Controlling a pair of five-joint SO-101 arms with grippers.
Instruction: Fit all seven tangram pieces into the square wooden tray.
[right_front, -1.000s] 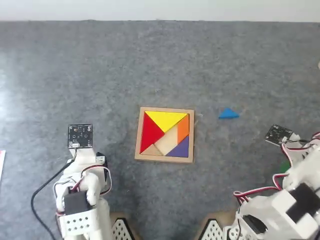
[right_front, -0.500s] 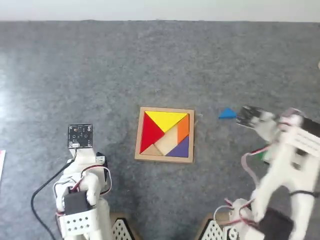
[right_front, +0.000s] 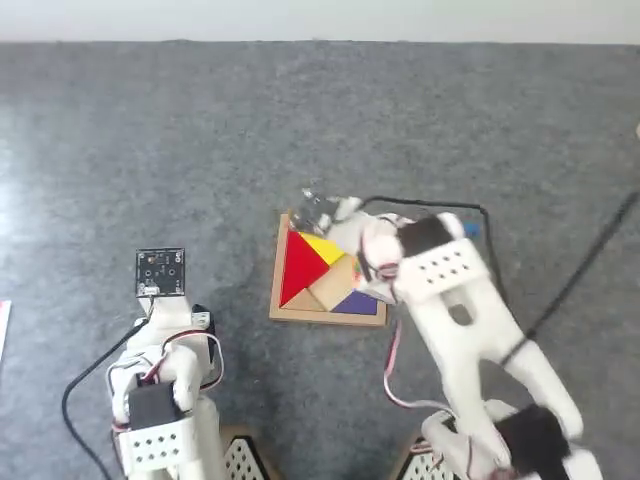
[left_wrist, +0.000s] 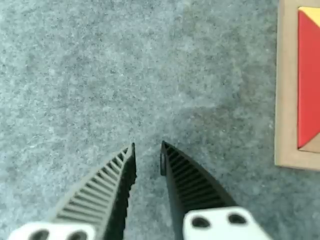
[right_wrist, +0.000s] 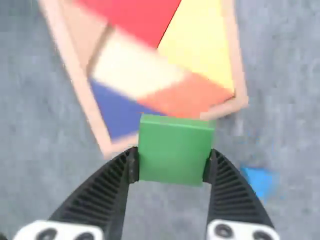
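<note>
The square wooden tray (right_front: 327, 317) has bare wood showing in its middle. Beside the tray, the left gripper (left_wrist: 147, 146) is empty, its jaws barely apart. Over the tray's edge, the right gripper (right_wrist: 172, 151) clamps the green square (right_wrist: 175, 137). The blue triangle (right_wrist: 259, 181) lies just outside the tray. Lowered askew, the square could ride up on seated pieces and dislodge them.

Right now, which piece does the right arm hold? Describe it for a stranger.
Find the square wooden tray on the grey mat. Over its edge, the right gripper clamps a green piece. It is the only green one; the blue triangle nearby lies on the mat.
</note>
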